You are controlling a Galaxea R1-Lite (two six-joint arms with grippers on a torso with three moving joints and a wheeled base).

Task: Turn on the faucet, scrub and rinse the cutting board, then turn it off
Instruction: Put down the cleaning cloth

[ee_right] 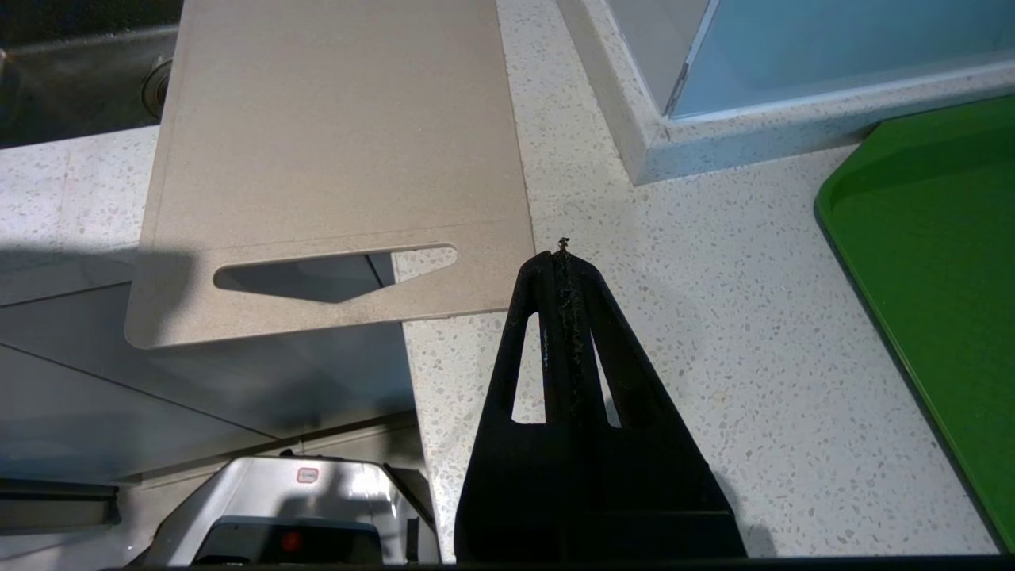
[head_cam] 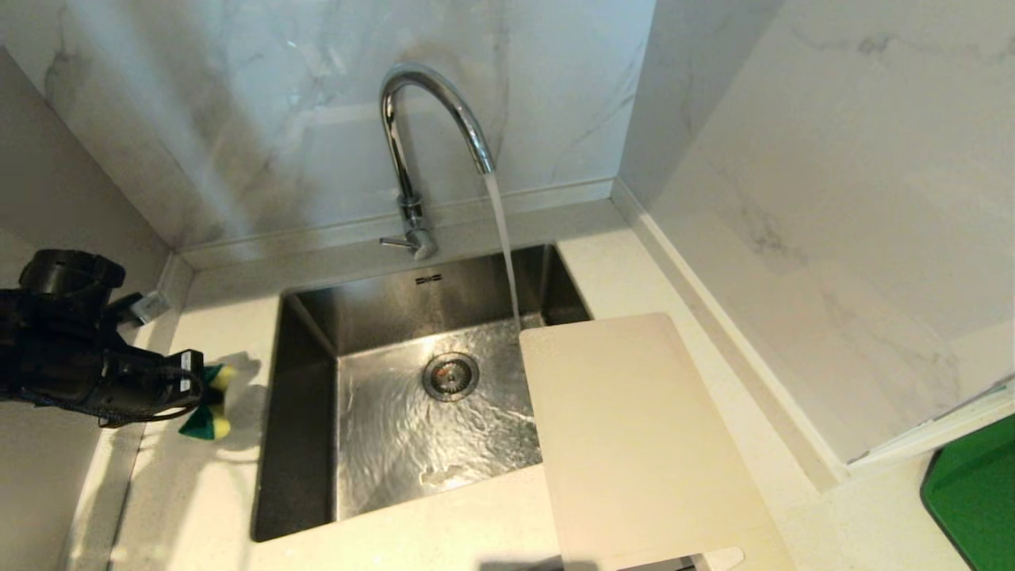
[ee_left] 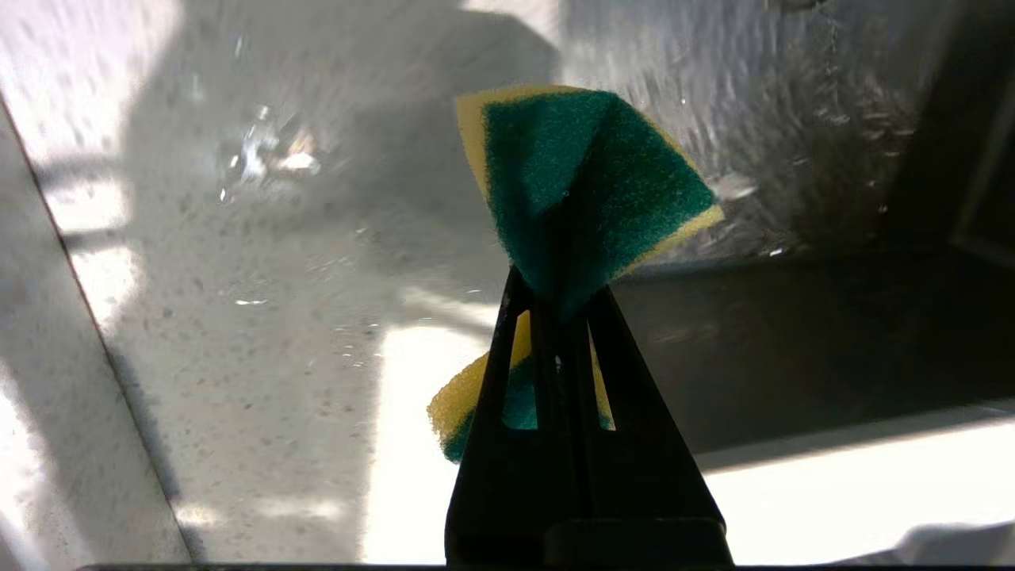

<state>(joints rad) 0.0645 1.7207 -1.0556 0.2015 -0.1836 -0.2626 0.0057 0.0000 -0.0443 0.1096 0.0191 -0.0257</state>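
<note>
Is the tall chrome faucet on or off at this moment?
On. A stream of water falls from the spout of the tall chrome gooseneck faucet into the steel sink, whose floor is rippled with water.

Black left arm (head_cam: 71,349) with round cap and thin looped cable, tapered black fingers (ee_right: 591,349) with slotted cut-outs

We see the cutting board (head_cam: 634,444) cut off by the head view's lower edge, its slot handle partly showing there. The green tray (head_cam: 971,492) runs off the corner. The sponge's (ee_left: 583,186) middle hides between the left fingers (ee_left: 507,373).
</note>
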